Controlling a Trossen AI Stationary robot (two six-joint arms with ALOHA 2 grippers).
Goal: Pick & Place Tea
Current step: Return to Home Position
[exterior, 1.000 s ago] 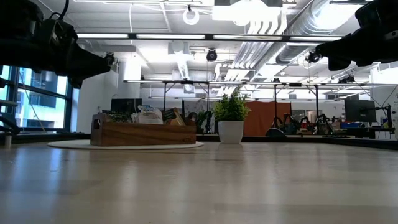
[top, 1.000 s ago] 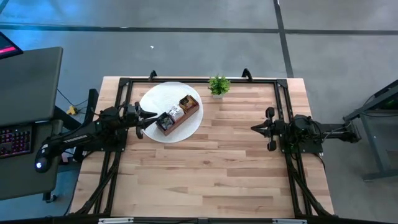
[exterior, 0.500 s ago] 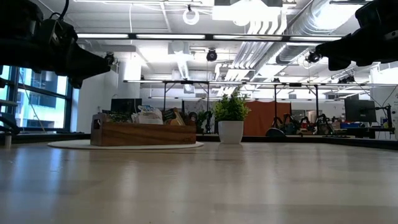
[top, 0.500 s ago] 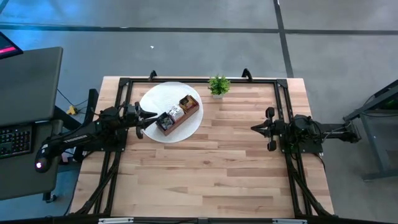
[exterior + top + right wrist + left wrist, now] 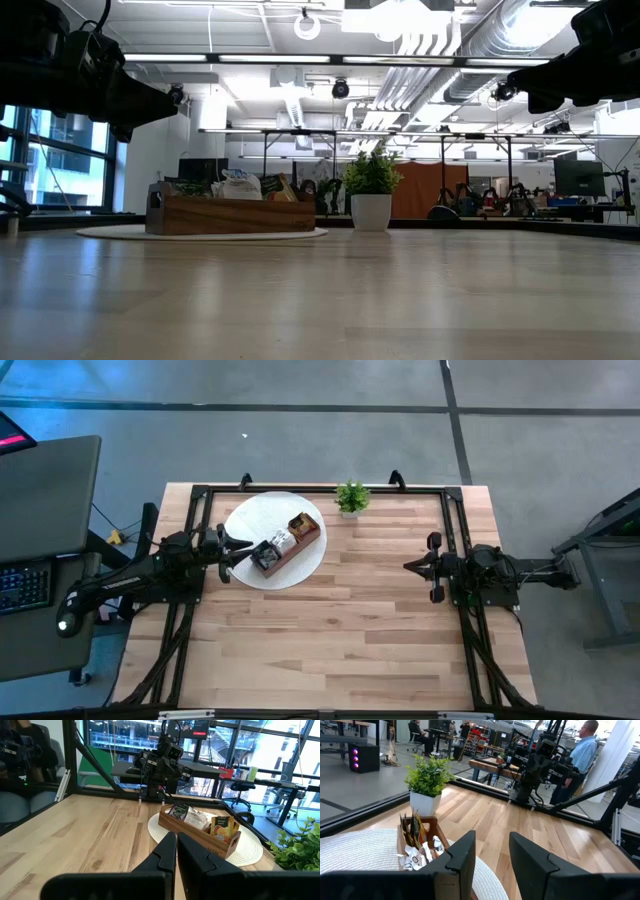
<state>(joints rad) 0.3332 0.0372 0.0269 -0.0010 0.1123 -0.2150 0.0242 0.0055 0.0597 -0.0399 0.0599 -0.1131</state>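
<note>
Wooden box holds the tea seen from above; nothing has moved in the last second, so sorting looks finished. At table level, both arms hang raised. Left claw gapes empty just beside the box. Right claw, probably pinched shut, waits well apart.

Brown wooden compartment box holds dark square sachet w/ green print, white sachet, orange-yellow sachet. Round ribbed mat is white; plank tabletop pale wood, streaky; small leafy plant green, pot white.
</note>
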